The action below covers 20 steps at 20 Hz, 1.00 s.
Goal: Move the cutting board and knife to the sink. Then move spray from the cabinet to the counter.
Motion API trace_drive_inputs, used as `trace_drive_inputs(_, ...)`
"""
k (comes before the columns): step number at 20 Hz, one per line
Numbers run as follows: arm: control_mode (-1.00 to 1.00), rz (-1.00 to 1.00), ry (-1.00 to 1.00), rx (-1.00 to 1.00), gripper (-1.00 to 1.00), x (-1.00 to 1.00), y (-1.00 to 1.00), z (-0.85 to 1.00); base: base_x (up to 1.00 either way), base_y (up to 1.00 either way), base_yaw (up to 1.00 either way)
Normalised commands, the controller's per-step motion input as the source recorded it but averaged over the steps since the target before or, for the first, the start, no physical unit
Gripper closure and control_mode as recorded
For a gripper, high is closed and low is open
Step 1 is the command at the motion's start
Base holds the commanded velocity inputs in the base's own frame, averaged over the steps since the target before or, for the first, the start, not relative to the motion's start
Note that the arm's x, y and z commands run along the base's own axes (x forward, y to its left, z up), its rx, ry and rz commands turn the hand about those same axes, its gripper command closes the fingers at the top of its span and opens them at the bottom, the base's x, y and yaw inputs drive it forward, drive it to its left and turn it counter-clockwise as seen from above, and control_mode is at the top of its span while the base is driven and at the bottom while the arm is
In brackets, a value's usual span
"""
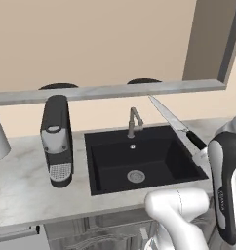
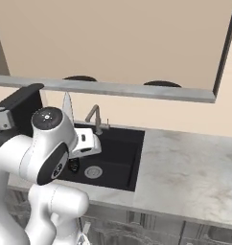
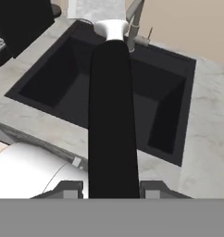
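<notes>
My gripper [image 3: 111,189] is shut on the black handle of the knife [image 3: 111,115], which runs straight away from the hand toward the faucet. In the left base view the knife [image 1: 171,119] slants up and left over the right side of the black sink [image 1: 139,158], its grey blade raised above the basin, with the gripper [image 1: 202,154] at the handle's lower end, partly hidden by my arm. The blade of the knife [image 2: 66,107] pokes up behind my arm in the right base view. The marble counter [image 2: 185,172] surrounds the sink. The cutting board and the spray are out of view.
A faucet [image 1: 134,122] stands at the back rim of the sink. A black and grey coffee machine [image 1: 56,141] stands on the counter left of the sink. A marble ledge [image 1: 110,90] runs along the wall above. A dark grey side frame of the wall opening is at upper right.
</notes>
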Motion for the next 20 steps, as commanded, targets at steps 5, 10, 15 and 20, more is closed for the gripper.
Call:
trace_drive_inputs(5, -1.0, 0.01, 0.16, 0.0, 1.0, 0.36, 0.0, 0.0, 0.28, 0.01, 0.0)
trace_drive_inputs(10, -1.0, 0.21, 0.27, -0.01, 1.0, 0.76, -0.11, -0.36, 0.0, 0.0, 0.0)
trace_drive_inputs(15, -1.0, 0.31, 0.11, -0.08, 1.0, 0.74, 0.0, -0.54, 0.0, 0.0, 0.0)
trace_drive_inputs(20, -1.0, 0.25, -0.06, -0.13, 1.0, 0.67, 0.0, -0.69, 0.0, 0.0, 0.0)
